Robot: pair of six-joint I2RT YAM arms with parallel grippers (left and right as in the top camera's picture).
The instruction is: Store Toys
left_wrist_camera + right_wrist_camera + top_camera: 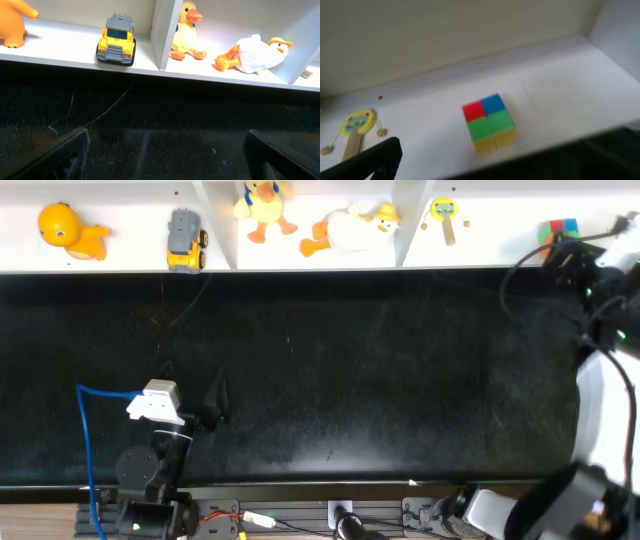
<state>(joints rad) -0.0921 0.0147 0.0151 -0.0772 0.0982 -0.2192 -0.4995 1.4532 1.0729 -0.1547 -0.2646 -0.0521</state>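
The left gripper (167,135) is held well above the black table (380,380), its two dark fingers spread wide with nothing between them. The right gripper (578,268) is up at the far right end of the shelf (120,264), also spread wide and empty. The colour cube (489,122) stands free on the shelf floor in front of it, touching neither finger.

The table is a matt black sheet, finely speckled with pale dust and marked by a few thin, light scratches. Along its far edge runs the white shelf, smooth and flat, split by upright white dividers into open compartments with a plain pale back wall.

All the toys sit on that shelf:
- Left compartment: an orange duck (70,228), rounded and glossy like plastic, and a yellow truck (116,41) with a grey roof and grille, facing the table.
- Middle compartment: a yellow plush duck (186,31) sitting upright, and a white plush duck (255,54) lying on its side — soft, with orange feet.
- Right compartment: a flat yellow rattle drum (355,127) on a wooden handle, lying well apart from the cube, whose faces are squares of red, blue, green and yellow.

A blue cable (85,442) loops beside the left arm's base.
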